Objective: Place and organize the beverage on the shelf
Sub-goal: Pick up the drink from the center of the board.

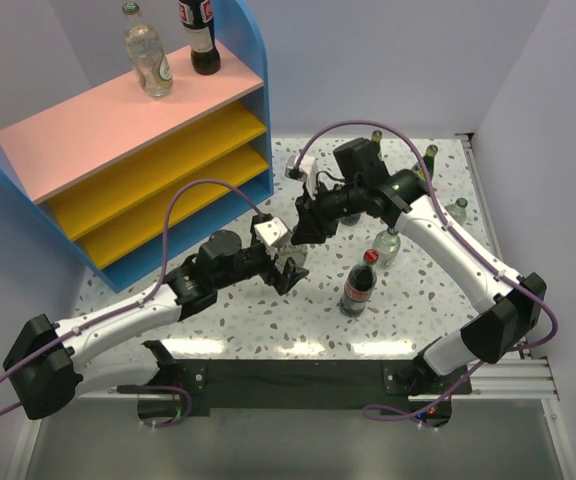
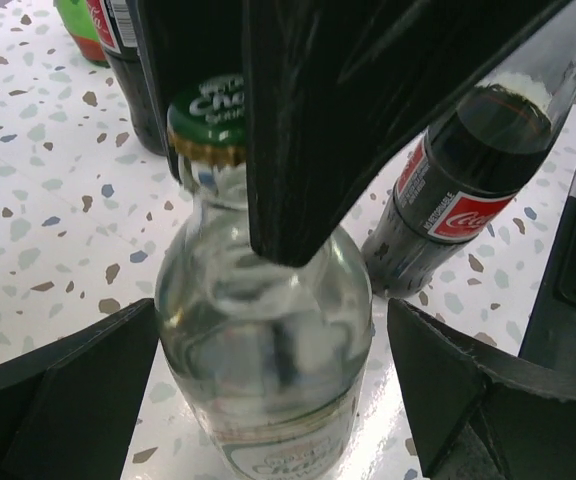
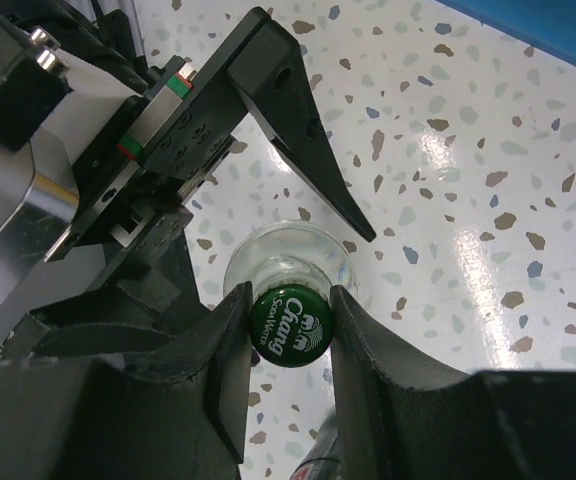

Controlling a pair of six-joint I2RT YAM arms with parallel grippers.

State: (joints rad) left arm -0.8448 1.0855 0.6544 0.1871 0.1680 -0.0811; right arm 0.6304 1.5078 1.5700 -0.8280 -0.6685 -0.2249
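A clear beverage bottle (image 2: 268,340) with a green cap (image 3: 290,325) is held in the air above the middle of the table. My right gripper (image 3: 290,300) is shut on that cap from above, and it shows in the top view (image 1: 303,228). My left gripper (image 2: 273,320) is open, a finger on each side of the bottle's body and neither touching the glass; in the top view it sits just below the right one (image 1: 290,268). The shelf (image 1: 118,130) stands at the back left, with a clear bottle (image 1: 148,62) and a cola bottle (image 1: 202,40) on its pink top board.
A cola bottle (image 1: 358,285) and a clear bottle (image 1: 386,245) stand just right of the grippers. Green bottles (image 1: 428,160) and another clear one (image 1: 458,210) stand at the back right. In the left wrist view a cola bottle (image 2: 458,190) is close behind the held one.
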